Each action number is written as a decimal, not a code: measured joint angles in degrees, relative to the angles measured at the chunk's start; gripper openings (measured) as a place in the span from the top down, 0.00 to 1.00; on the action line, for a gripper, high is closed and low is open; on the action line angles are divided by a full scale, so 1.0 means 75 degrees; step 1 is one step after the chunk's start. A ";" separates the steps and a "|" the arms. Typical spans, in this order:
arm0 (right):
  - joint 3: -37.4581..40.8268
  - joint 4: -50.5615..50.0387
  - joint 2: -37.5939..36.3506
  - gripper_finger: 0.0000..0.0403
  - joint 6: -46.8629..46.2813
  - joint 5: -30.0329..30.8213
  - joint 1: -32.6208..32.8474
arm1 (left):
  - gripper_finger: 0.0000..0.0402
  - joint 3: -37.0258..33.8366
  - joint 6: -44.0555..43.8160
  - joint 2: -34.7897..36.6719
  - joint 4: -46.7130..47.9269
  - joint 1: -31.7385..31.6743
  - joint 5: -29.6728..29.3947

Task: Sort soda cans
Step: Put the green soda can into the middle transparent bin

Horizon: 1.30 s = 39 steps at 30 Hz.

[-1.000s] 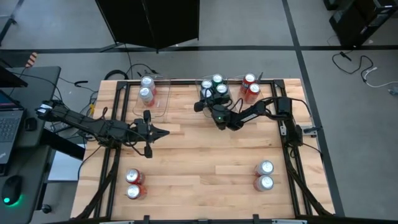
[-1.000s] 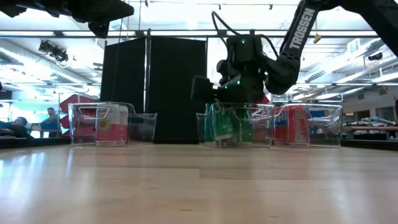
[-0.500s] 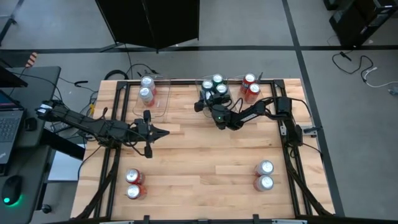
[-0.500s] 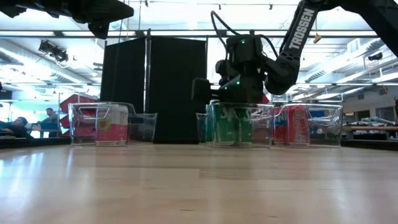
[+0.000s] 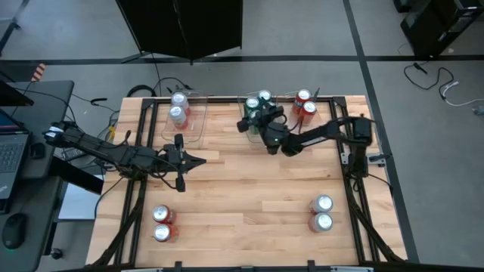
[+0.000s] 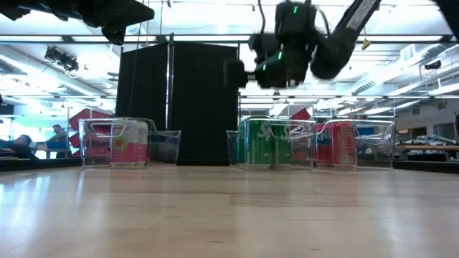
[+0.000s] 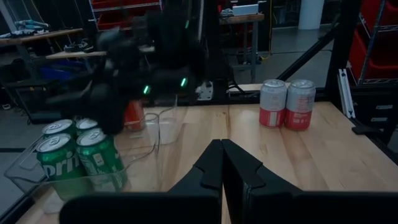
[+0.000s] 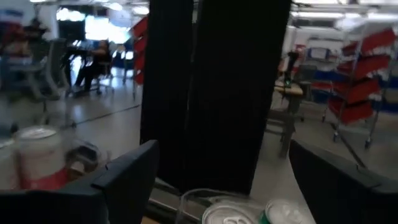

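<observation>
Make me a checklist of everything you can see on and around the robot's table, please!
Surface: wooden table.
Job's things: four green cans in the middle bin; two red cans in the right bin; two silver-white cans in the left bin; two loose pairs of cans near the front corners.
Clutter: nothing seen.
Grippers: right gripper open above the green cans; left gripper shut over the table.
Cables: cables on the floor.
Surroundings: black screen, seated people.

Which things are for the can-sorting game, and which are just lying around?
For the job:
- green cans, red cans and silver-white cans already in the clear bins
- two red cans at front left
- two silver-white cans at front right

Just lying about:
- laptop
- computer mouse
- floor cables
- black screen
</observation>
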<state>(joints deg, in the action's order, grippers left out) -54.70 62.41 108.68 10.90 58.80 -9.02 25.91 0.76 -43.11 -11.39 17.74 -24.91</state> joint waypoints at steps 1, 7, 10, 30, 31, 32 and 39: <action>0.0000 -0.0419 -0.0268 0.15 0.0126 0.0000 0.0113 | 0.99 0.0000 -0.0040 0.0000 0.0019 0.0000 0.0000; 0.0000 -0.4861 -0.1850 0.34 -0.1947 -0.0085 0.0693 | 0.99 0.0000 -0.0231 0.0000 0.0299 0.0002 0.0000; 0.0000 -0.6580 -0.2320 0.54 -0.3341 -0.0601 0.0722 | 0.99 0.0000 -0.0335 0.0000 0.0378 0.0000 0.0000; -0.0003 -0.7543 -0.1433 0.95 -0.5071 -0.3583 -0.0473 | 0.99 0.0003 -0.0571 0.0003 0.0609 0.0003 0.0003; -0.0003 -0.7420 -0.1404 0.95 -0.5061 -0.3597 -0.0523 | 0.99 0.0003 -0.0611 0.0003 0.0655 0.0003 0.0003; -0.0003 -0.7337 -0.1390 0.95 -0.5022 -0.3602 -0.0563 | 0.99 0.0003 -0.0689 0.0003 0.0722 0.0003 0.0006; -0.0118 -0.7181 -0.1760 0.87 -0.4378 -0.3706 -0.0531 | 0.99 0.0003 -0.0956 0.0000 0.0868 0.0003 0.0006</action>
<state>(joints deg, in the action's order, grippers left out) -55.58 8.55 95.48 -21.93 31.01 -13.00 25.93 -6.41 -43.11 -4.88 17.76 -24.86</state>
